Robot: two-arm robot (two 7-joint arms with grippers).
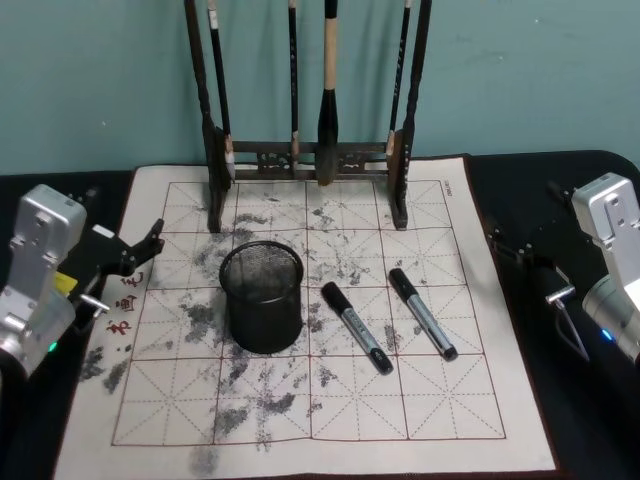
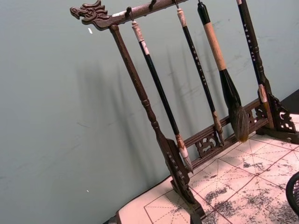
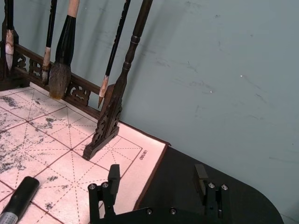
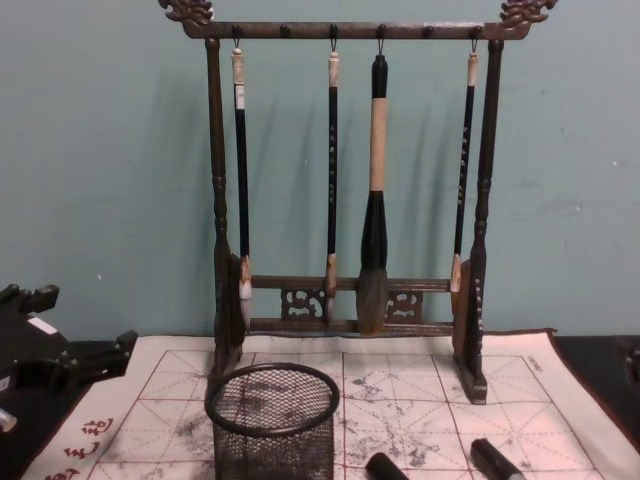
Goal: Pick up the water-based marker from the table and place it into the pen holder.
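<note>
Two black markers with grey labels lie on the table's white grid mat (image 1: 330, 430): one (image 1: 356, 328) just right of the pen holder, the other (image 1: 422, 313) further right. Their caps show in the chest view (image 4: 385, 467) (image 4: 495, 458). The pen holder (image 1: 262, 297) (image 4: 272, 425) is a round black mesh cup standing upright on the mat, with nothing visible inside. My left gripper (image 1: 128, 240) (image 4: 80, 322) hovers open at the mat's left edge. My right gripper (image 1: 522, 213) (image 3: 157, 177) is open off the mat's right edge, its fingers (image 3: 113, 175) empty, with one marker's end (image 3: 18, 200) nearby.
A tall dark wooden rack (image 1: 305, 155) (image 4: 345, 180) hung with several brushes stands at the back of the mat, against a teal wall. Dark tabletop (image 1: 560, 400) borders the mat on both sides.
</note>
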